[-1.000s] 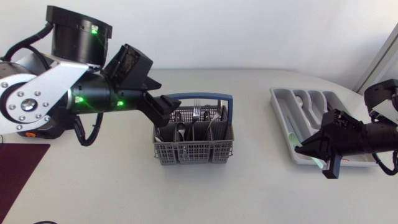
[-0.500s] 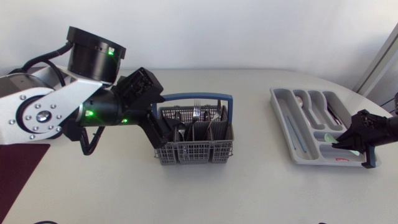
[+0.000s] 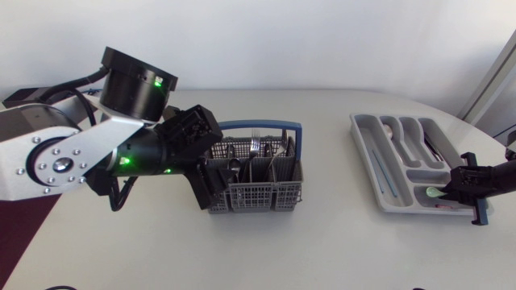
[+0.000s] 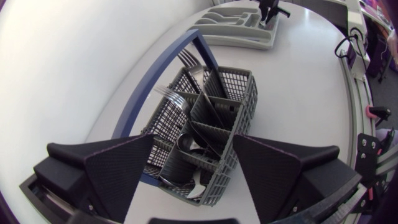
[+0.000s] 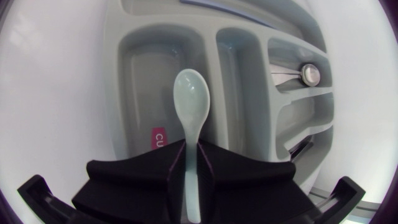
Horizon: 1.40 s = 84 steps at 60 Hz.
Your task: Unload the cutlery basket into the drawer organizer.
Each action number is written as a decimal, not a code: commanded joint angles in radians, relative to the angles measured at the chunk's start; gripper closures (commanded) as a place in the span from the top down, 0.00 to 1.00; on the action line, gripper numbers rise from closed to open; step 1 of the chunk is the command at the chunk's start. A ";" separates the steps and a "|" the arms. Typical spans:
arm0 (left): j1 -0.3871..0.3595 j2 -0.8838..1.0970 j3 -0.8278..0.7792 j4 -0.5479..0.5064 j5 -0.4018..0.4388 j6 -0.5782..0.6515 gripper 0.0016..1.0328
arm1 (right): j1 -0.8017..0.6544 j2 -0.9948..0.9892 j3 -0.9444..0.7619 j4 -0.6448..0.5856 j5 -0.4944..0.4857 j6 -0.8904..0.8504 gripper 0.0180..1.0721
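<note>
The cutlery basket point(image 3: 256, 192) stands near the middle of the white bench point(image 3: 322, 242). It is a grey plastic mesh box split by dividers into upright compartments, with a blue hoop handle point(image 3: 262, 126) arching along its far side. Steel cutlery stands in it: forks point(image 3: 255, 146) with tines up in the far row, and a spoon bowl point(image 3: 234, 165) showing nearer the left end. The left end effector point(image 3: 208, 181) is at the basket's left end with its wedge fingers spread wide. In the left wrist view that end of the basket point(image 4: 214, 115) lies in the gap just ahead of the left end effector point(image 4: 194, 142), and whether either finger touches the mesh cannot be told. Well apart, at the right of the bench, lies the drawer organizer point(image 3: 364, 149), a pale grey tray with long slots and shorter pockets. The right end effector point(image 3: 455, 184) is at its near right corner, pinching the handle of a pale mint-green spoon point(image 3: 435, 192). In the right wrist view the right end effector point(image 5: 191, 149) grips the spoon point(image 5: 189, 93) with the bowl pointing ahead over the drawer organizer point(image 5: 149, 56), above a divider beside a short pocket holding a pink label point(image 5: 158, 137). A metal spoon point(image 5: 308, 73) lies in a neighbouring slot.
</note>
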State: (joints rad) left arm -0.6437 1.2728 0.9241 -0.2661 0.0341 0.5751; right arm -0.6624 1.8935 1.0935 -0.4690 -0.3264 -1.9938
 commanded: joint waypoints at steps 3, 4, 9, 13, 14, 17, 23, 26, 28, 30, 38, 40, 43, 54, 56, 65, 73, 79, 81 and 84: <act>-0.022 0.019 -0.028 -0.021 -0.014 0.042 0.87 | -0.008 0.035 -0.018 0.043 0.013 -0.057 0.13; -0.024 0.019 -0.027 -0.024 -0.017 0.043 0.87 | -0.011 0.035 -0.018 0.046 0.012 -0.060 0.16; -0.040 0.026 -0.019 -0.041 -0.034 0.058 0.87 | -0.022 0.032 -0.020 0.047 0.009 -0.060 0.22; -0.047 0.039 -0.011 -0.050 -0.039 0.068 0.87 | -0.039 0.032 -0.026 0.049 0.004 -0.066 0.30; -0.047 0.043 -0.007 -0.053 -0.043 0.068 0.87 | -0.042 0.032 -0.026 0.050 0.003 -0.065 0.33; -0.050 0.065 0.012 -0.068 -0.056 0.068 0.87 | -0.048 0.029 -0.027 0.053 -0.003 -0.060 0.40; -0.057 0.089 0.028 -0.081 -0.060 0.065 0.87 | -0.069 -0.004 -0.046 0.052 -0.039 -0.057 0.50; -0.060 0.099 0.032 -0.079 -0.062 0.065 0.87 | -0.075 -0.031 -0.057 0.047 -0.060 -0.049 0.52; -0.060 0.108 0.035 -0.078 -0.063 0.063 0.87 | -0.083 -0.051 -0.063 0.038 -0.082 -0.043 0.53; -0.059 0.117 0.038 -0.074 -0.063 0.063 0.87 | -0.091 -0.073 -0.069 0.024 -0.106 -0.040 0.53; -0.057 0.143 0.050 -0.064 -0.068 0.052 0.87 | -0.111 -0.148 -0.107 -0.007 -0.188 -0.011 0.61; -0.056 0.145 0.051 -0.053 -0.069 0.049 0.87 | -0.114 -0.165 -0.116 -0.008 -0.204 0.006 0.63; -0.057 0.148 0.053 -0.039 -0.069 0.040 0.87 | -0.117 -0.183 -0.126 -0.016 -0.227 0.029 0.67; -0.071 0.161 0.091 -0.036 -0.069 -0.009 0.87 | -0.128 -0.211 -0.136 -0.046 -0.298 0.110 0.72; -0.071 0.161 0.094 -0.036 -0.069 -0.011 0.87 | -0.131 -0.217 -0.136 -0.062 -0.310 0.113 0.72; -0.050 0.191 0.105 -0.027 -0.076 -0.012 0.86 | -0.143 -0.272 -0.196 -0.092 -0.352 0.112 0.72; -0.031 0.217 0.091 0.005 -0.079 -0.017 0.85 | -0.144 -0.317 -0.267 -0.092 -0.378 0.107 0.72; -0.020 0.227 0.078 0.044 -0.083 -0.015 0.79 | -0.144 -0.333 -0.299 -0.092 -0.396 0.107 0.72; -0.017 0.234 0.076 0.050 -0.082 -0.015 0.77 | -0.144 -0.340 -0.311 -0.092 -0.398 0.107 0.72; -0.010 0.241 0.070 0.067 -0.083 -0.014 0.74 | -0.141 -0.347 -0.327 -0.092 -0.404 0.105 0.72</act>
State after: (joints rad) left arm -0.6670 1.4822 1.0054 -0.2192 -0.0402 0.5758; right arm -0.8005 1.5661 0.8085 -0.5503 -0.7143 -1.8881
